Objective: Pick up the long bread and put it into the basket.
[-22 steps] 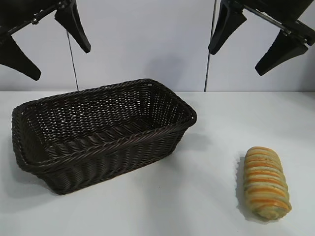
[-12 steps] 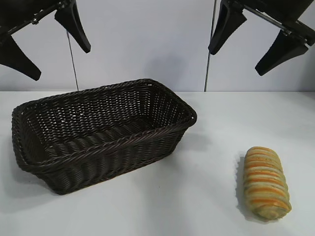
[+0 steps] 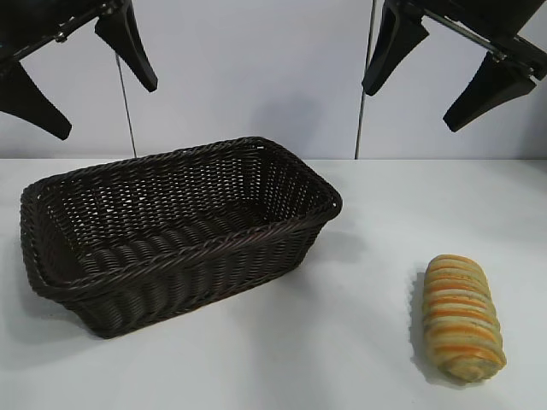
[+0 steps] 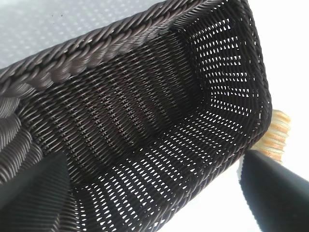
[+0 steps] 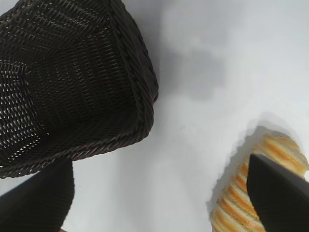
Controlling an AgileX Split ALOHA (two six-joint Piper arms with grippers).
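- Exterior view shows nothing has changed since the earlier pictures: the long bread (image 3: 461, 317), the basket (image 3: 175, 231) and both arms are in the same spots
- The left gripper (image 3: 79, 79) hangs high up over the left side, above the basket, with its jaws wide apart and nothing in them
- The right gripper (image 3: 443, 70) hangs high up over the right side, and its jaws are wide apart too, holding nothing
- The long bread lies on the white table (image 3: 367, 256), well to the right of the basket and not touching it
- It sits far below the right gripper, a bit nearer the camera, with lots of air between them
- Right wrist view shows the long bread (image 5: 251, 193) partly behind one dark finger (image 5: 280, 193), and the basket (image 5: 72, 77) off to the other side
- Left wrist view looks down into the basket (image 4: 145, 121), which has nothing in it, and a bit of the long bread (image 4: 276, 135) peeks out past its far end
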